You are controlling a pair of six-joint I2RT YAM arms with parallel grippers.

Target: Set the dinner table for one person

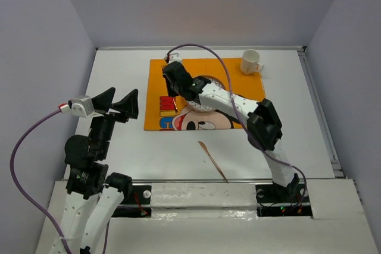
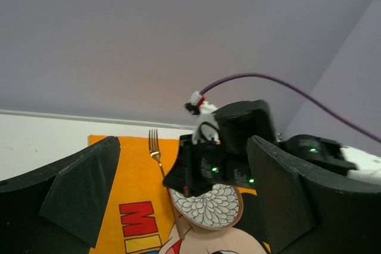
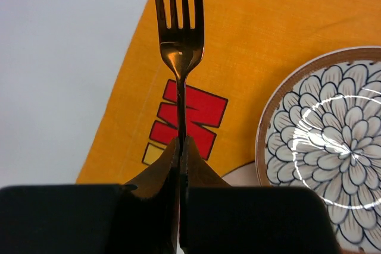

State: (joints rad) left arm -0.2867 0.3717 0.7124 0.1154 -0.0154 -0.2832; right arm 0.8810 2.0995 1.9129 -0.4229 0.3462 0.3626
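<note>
The right hand (image 3: 180,147) pinches a golden fork (image 3: 178,57) by the slim handle just behind the neck, jaws closed tight on the metal. The tines point toward the far side, over the far left corner of an orange cartoon mat (image 1: 229,68). The fork hangs clear of the cloth. The fork looks thin, light, stiff and polished, so it is likely to be slippery and to swing in a narrow pinch. A hold nearer the middle of the handle would probably carry it more steadily.

The mat lies on the table (image 1: 309,123), a large flat white rectangle with a thin pale rim that fills the floor of the walled workspace beyond the arm bases. It looks hard, smooth and fixed, a surface to set things on and not one to grasp.

A flower-patterned plate (image 3: 324,147) sits mid-mat just right of the fork, and a white mug (image 1: 250,62) stands at the mat's far right corner. A second slim golden utensil (image 1: 212,160) lies on the bare table near the mat. The left hand (image 1: 125,94) hovers spread wide and empty above the table's left side.
</note>
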